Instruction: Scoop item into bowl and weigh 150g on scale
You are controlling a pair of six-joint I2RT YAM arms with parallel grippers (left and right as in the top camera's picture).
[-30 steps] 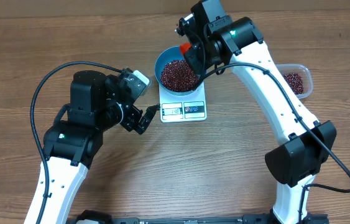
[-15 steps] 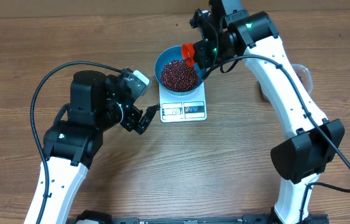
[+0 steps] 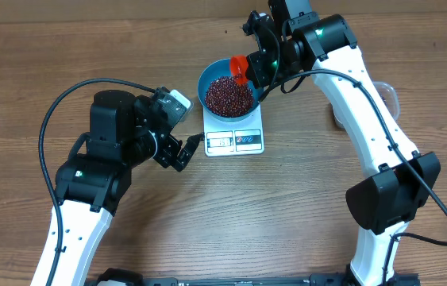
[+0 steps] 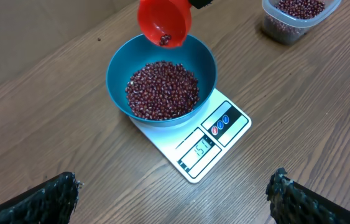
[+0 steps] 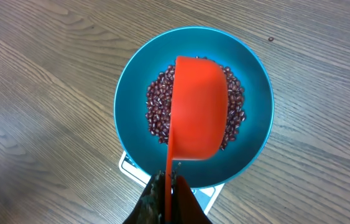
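Beans [image 4: 162, 90] lie heaped in the blue bowl [image 4: 117, 71] on the scale [image 4: 224, 134].
Right tool [image 5: 167, 190] is closed on the handle of a red scoop [image 5: 199, 109], tilted over the bowl with a few beans inside. Left tool [image 3: 182, 152] stands wide open, holding nothing, near the scale. A tub [image 4: 296, 15] holds more beans.

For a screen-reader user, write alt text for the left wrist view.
A tilted red scoop, a few beans inside, hangs over a blue bowl of red-brown beans on a white kitchen scale. A clear tub of beans stands upper right on the wooden table.
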